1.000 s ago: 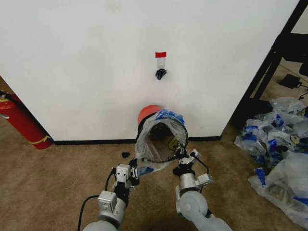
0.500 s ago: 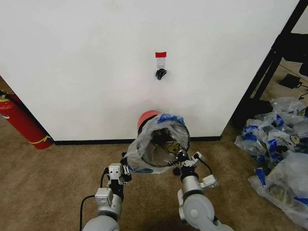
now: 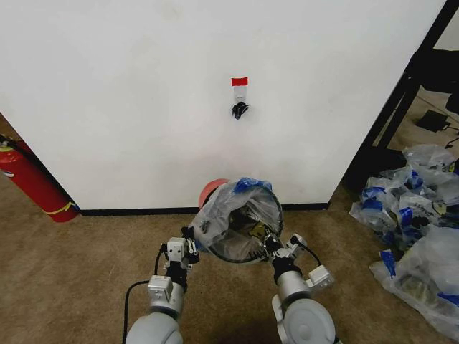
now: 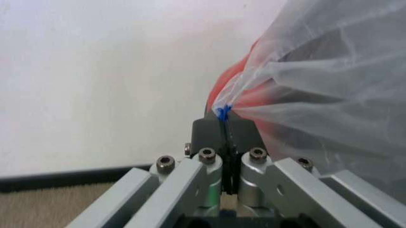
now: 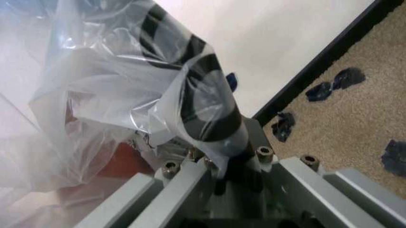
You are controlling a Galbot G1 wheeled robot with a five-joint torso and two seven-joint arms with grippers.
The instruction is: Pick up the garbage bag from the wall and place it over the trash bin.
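Head view: both arms reach forward low over the carpet [image 3: 72, 265], each holding one side of the bag [image 3: 237, 215]. Left pincer [image 3: 192, 242] is clamped on the bag's left rim; right pincer [image 3: 267, 242] is clamped on the right rim. Bag mouth is stretched wide between the 2 — a rough circle facing the camera, dark interior visible. Blue print shows at the top edge of the bag.

Bin [image 3: 209, 192] sits on the floor against the wall [image 3: 143, 93], its round black rim inside the bag's mouth; its red part peeks out at the bag's upper left. Bag is drawn over the bin's rim.

Left wrist view: left pincer [image 4: 225, 142] fingers are closed flat together, with a thin fold of bag [image 4: 330, 95] and a blue speck pinched at the tips. Red of the bin [image 4: 228, 83] shows through and beside the plastic.

Right wrist view: right pincer [image 5: 231, 142] is closed on bunched film of the bag [image 5: 114, 95] — plastic wraps over the black finger [image 5: 206, 116].

Hook [image 3: 239, 110] under red tape [image 3: 239, 81] on the wall carries no bag. Extinguisher [image 3: 32, 179] stands far left; a heap of bags [image 3: 423, 229] lies right.
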